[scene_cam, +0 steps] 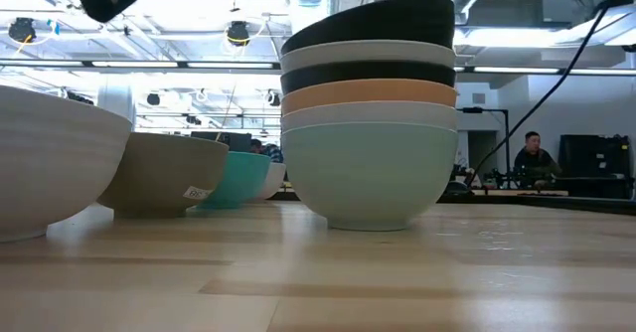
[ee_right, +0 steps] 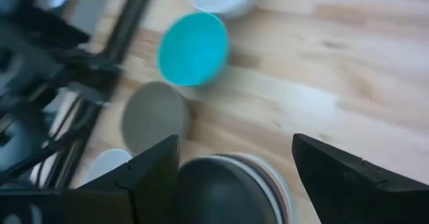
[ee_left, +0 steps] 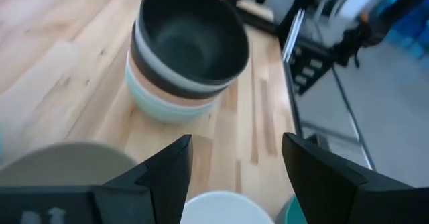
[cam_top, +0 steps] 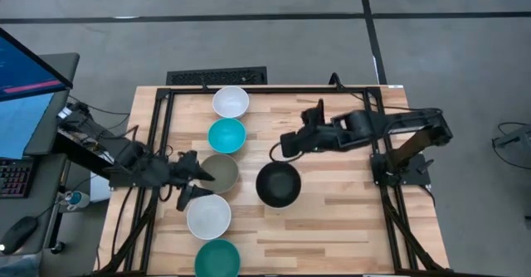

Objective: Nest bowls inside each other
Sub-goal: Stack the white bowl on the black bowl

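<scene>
A stack of nested bowls stands mid-table, a black bowl slightly tilted on top and a mint green one at the bottom resting on the wood. To its left runs a row of single bowls: white, turquoise, grey-taupe, white, dark teal. My right gripper hangs open above the stack's far side, holding nothing; the stack lies below its fingers. My left gripper is open between the grey-taupe and the near white bowl, its fingers pointing at the stack.
A black keyboard lies at the table's far edge and a monitor stands off the left side. Black frame rails run along both sides. Bare wood lies right of the stack. A person sits in the room behind.
</scene>
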Robot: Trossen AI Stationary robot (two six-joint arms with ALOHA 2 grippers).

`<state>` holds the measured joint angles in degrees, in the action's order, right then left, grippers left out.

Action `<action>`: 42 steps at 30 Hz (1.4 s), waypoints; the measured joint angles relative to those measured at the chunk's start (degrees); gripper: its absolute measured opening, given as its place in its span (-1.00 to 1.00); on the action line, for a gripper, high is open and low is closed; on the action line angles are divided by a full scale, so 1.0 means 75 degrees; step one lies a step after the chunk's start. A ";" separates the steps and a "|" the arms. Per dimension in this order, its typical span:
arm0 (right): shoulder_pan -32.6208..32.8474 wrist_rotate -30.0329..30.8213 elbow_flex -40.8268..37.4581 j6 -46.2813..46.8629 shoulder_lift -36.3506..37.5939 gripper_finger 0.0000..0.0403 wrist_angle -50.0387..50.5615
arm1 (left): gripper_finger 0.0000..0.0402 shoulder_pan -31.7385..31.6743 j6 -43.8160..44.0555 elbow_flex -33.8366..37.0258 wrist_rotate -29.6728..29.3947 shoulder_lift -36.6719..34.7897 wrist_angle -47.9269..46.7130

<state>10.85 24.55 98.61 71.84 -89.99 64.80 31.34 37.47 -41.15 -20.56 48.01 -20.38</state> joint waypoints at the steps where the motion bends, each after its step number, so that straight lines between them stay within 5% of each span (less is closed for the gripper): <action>1: -0.0042 -0.0055 0.0025 -0.0359 0.0048 0.54 -0.0157 | 0.10 -0.0292 -0.0114 -0.0208 0.0369 0.0001 -0.0343; 5: -0.0137 -0.0360 0.0283 -0.1493 0.0125 0.54 -0.0783 | 0.10 -0.1573 -0.1392 -0.1567 0.0947 0.0006 -0.1630; 12: -0.0225 -0.0369 0.0783 -0.2499 0.0108 0.54 -0.0691 | 0.10 -0.3721 -0.4386 -0.3801 0.0246 0.0606 -0.2468; 20: -0.0446 0.0597 0.1277 -0.3389 0.0364 0.54 -0.0137 | 0.10 -0.6954 -0.3556 -0.3709 0.1314 0.2540 -0.4578; 29: -0.1319 0.0958 0.1314 -0.4040 0.1012 0.54 0.0221 | 0.10 -0.9690 -0.3611 -0.4188 0.1838 0.5178 -0.3977; 37: -0.1570 0.0938 0.1313 -0.3859 0.1121 0.54 0.0567 | 0.10 -1.1083 -0.3765 -0.5312 0.3644 0.6972 -0.3992; 42: -0.1564 0.0910 0.1311 -0.4046 0.1116 0.54 0.0756 | 0.10 -1.1313 -0.3833 -0.5805 0.3795 0.7544 -0.4606</action>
<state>-0.89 31.38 108.44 41.50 -81.62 70.47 -53.51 8.72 -84.69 7.90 104.59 -54.92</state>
